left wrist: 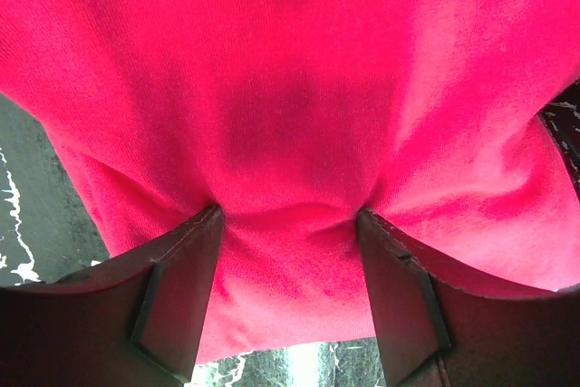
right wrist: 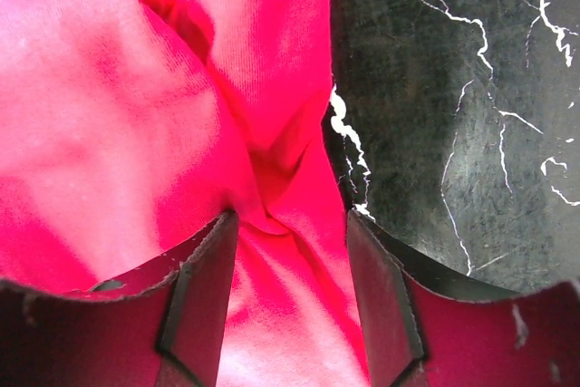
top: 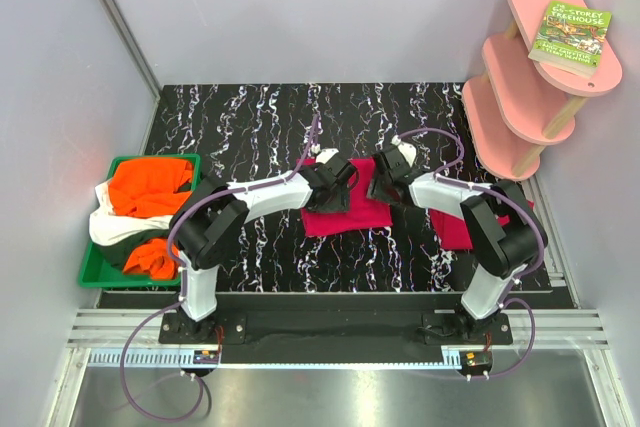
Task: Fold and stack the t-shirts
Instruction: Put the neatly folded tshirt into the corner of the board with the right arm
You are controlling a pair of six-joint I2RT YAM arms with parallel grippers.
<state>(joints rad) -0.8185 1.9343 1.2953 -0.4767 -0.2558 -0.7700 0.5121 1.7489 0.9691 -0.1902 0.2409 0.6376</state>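
Crimson shirt [top: 345, 209] lies mid-table, bunched between both grippers: left gripper [left wrist: 288, 224] pinches a fold, right gripper [right wrist: 292, 228] is still closing over the shirt's edge, jaws partly closed. Orange shirts [top: 148, 187] sit in tray [top: 95, 275].

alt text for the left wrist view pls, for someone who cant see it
A crimson-pink t-shirt fills nearly the whole frame, its cloth bunched between the two dark fingers of the left claw, which rise from the bottom edge. Slivers of the black white-veined table show at the left, lower and right edges.
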